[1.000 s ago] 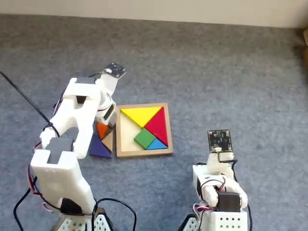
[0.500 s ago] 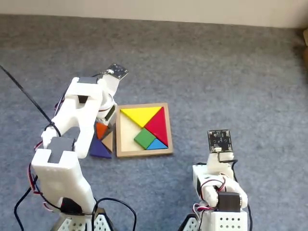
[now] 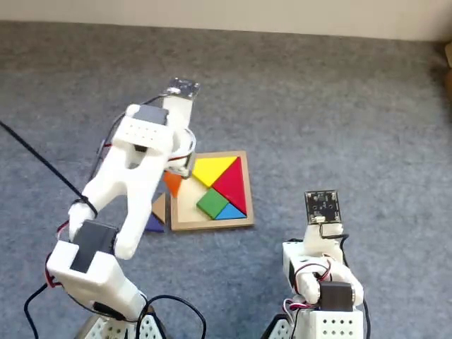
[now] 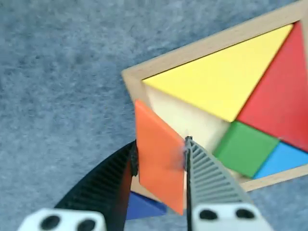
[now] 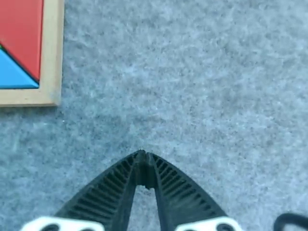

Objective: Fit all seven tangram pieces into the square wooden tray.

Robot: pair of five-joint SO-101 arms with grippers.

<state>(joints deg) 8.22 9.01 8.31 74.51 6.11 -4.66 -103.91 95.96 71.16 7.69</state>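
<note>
Orange parallelogram [image 4: 159, 178] was found clamped between the jaws of my left pincer [image 4: 161, 143]. It was held off the carpet and tilted over the rim of the square wooden tray [image 4: 202, 47], at the corner beside the yellow triangle [image 4: 221, 82]. I judged the grip to run across the piece's short width, so that its long edges were free to drop into the bare strip of tray floor below. Red triangle [image 4: 279, 96], green square [image 4: 243, 147] and blue triangle [image 4: 284, 159] lay seated flat in the tray. Two pieces lay outside it, just beside the rim on my left arm's side: a tan piece [image 3: 159, 207] and a purple piece [image 3: 152, 224]. My right pincer [image 5: 143, 175] was closed on nothing, low over the grey carpet [image 5: 192, 72] just off a tray corner. I judged this kept the approach free.
</note>
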